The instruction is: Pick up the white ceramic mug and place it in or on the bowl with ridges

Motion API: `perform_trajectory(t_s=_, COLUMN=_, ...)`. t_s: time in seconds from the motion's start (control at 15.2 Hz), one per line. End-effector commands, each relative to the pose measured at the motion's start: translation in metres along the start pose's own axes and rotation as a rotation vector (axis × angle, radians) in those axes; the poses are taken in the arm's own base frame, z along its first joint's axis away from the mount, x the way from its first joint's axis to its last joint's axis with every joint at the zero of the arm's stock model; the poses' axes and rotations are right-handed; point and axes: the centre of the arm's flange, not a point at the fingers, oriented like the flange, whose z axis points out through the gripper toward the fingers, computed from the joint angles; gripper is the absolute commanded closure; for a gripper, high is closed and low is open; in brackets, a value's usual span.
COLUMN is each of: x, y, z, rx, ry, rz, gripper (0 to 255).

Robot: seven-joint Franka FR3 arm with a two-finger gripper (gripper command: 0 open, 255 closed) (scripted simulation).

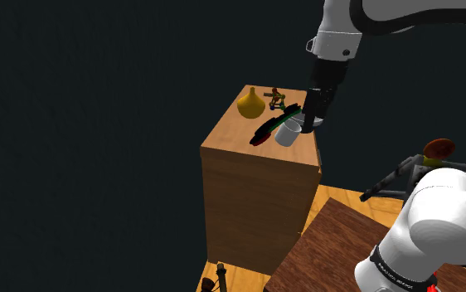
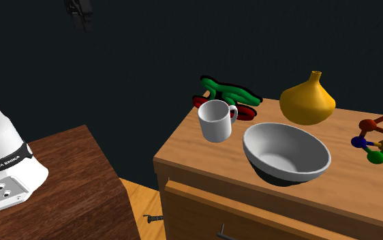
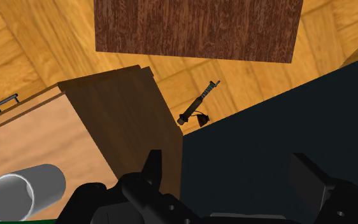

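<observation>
Behind the wooden cabinet nothing is drawn, only a black area, and plank flooring shows below it. The cabinet's top, the surface [image 2: 190, 146], carries everything the task needs.

The task looks barely begun. The white mug [image 2: 215, 121] stands on the surface close to the edge that faces the robot's stand [image 2: 54, 184], and nothing touches it. The grey-white bowl [image 2: 285, 151] is empty. It sits just beside the mug but apart from it, near the surface's front edge in the second exterior view. I cannot make out any ridges on the bowl.

The end effector [image 3: 232, 184] is released: in the wrist view its two black fingers [image 3: 152, 168] stand wide apart with nothing between them. It looks down past the surface's edge toward the floor, and the mug lies off to one side of the fingers, not between them. In the shoulder view the end effector overlaps the mug, but I judge that to be line of sight only, with the hand hanging above and off the edge. So the reach, the grasp, the lift, the carry and the setting down in the bowl are all left to do.

The mug is upright, its long axis vertical, mouth up and base flat on the surface. Its handle [image 2: 232, 111] points away from the stand-side edge, toward a green, red and black toy [image 2: 227, 95] behind it and, further along, the yellow gourd-shaped vase [image 2: 307, 100].
</observation>
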Motion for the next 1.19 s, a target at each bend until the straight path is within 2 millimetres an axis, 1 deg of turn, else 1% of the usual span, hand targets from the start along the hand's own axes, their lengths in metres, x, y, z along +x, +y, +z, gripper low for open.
perform_trajectory(t_s=0.0, x=0.0, y=0.0, z=0.0, rx=0.0, ry=0.0, rz=0.0, gripper=0)
perform_trajectory(t_s=1.12, x=0.086, y=0.169, z=0.108, rx=-0.021, ry=0.058, rz=-0.053, gripper=0)
